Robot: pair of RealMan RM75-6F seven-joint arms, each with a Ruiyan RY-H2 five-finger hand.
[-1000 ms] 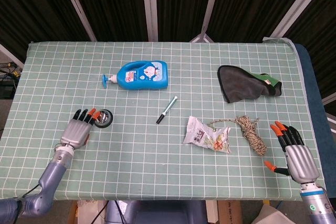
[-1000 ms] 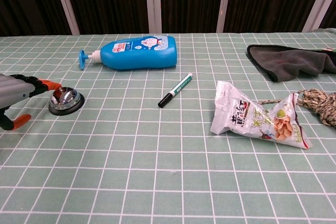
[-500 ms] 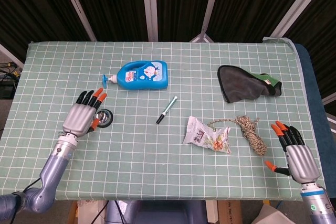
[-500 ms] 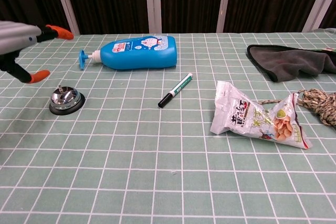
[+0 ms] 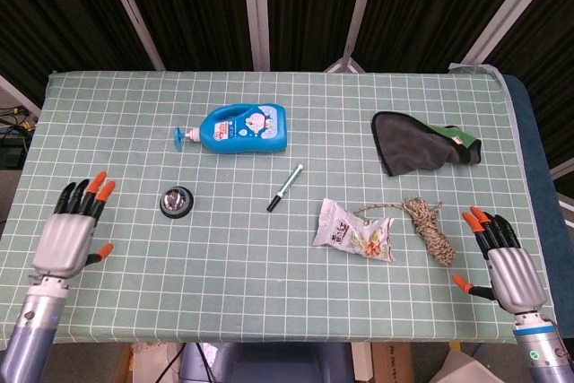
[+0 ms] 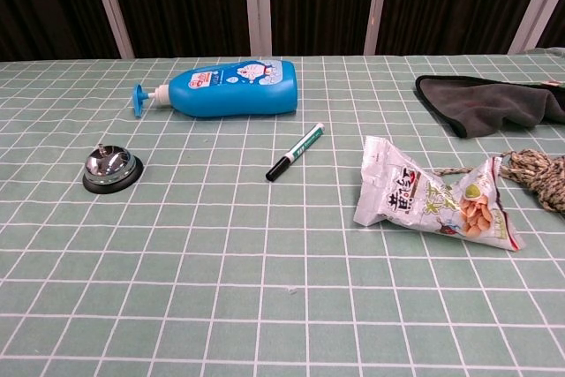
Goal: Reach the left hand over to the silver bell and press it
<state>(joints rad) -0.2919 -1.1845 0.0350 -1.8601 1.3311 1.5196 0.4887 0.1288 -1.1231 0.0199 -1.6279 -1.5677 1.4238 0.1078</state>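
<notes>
The silver bell [image 5: 177, 202] [image 6: 111, 169] stood alone on the checked surface [image 5: 233, 266], below the blue bottle [image 5: 242, 128]. The left hand [image 5: 73, 230] lay well apart at the left edge, fingers spread, holding nothing. The right hand [image 5: 502, 262] rested likewise, fingers apart and holding nothing, beside the rope [image 5: 429, 226].

Green white-gridded tablecloth [image 5: 269, 257]; shiny silver bell [image 5: 177, 201] on a black base; blue bottle [image 5: 244, 127]; dark grey cloth [image 5: 417, 143], seemingly with a green edge
</notes>
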